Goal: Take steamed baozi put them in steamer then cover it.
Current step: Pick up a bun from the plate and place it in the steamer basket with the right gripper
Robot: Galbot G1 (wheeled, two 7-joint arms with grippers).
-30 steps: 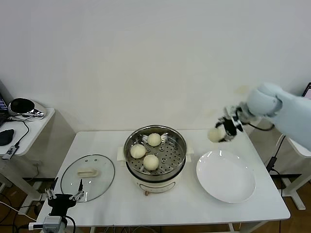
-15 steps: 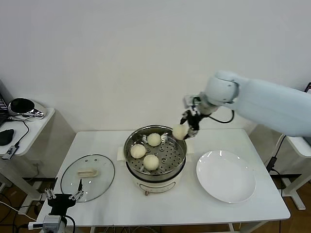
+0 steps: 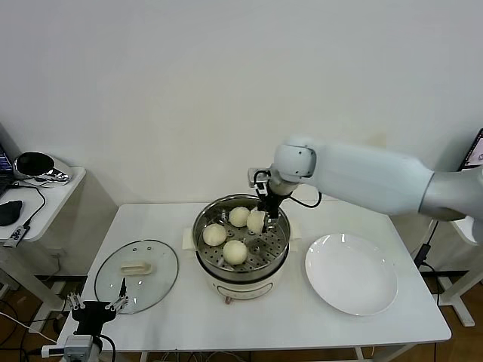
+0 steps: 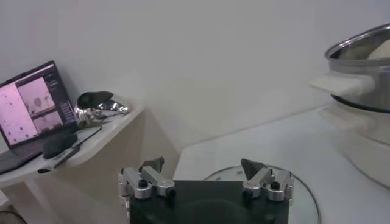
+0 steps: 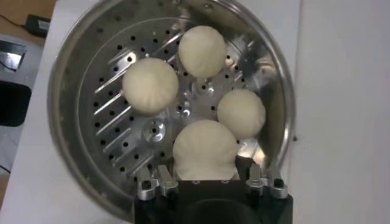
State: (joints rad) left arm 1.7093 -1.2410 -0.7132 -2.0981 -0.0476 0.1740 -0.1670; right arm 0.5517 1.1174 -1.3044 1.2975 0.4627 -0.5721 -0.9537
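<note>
Right gripper holds the fourth bun over the steamer; left gripper waits, spread wide.

The white rectangular bench (image 3: 249, 317) carries everything; at its centre stands the round shiny stainless-steel steamer (image 3: 281, 243) on its white electric base, with the flat white round plate (image 3: 351, 273) at three o'clock from it and the round glass lid (image 3: 136, 275) with its cream handle at nine o'clock, flat on the bench; the right gripper (image 3: 263, 209) reaches down into the steamer at about one o'clock of the perforated tray, closed on a small cream-white steamed baozi (image 5: 205, 150); three more such buns (image 3: 235, 251) sit on the tray toward twelve, nine and six o'clock; the left gripper (image 3: 96, 305) hangs off the bench's front edge near the lid, fingers apart and holding nothing.
</note>
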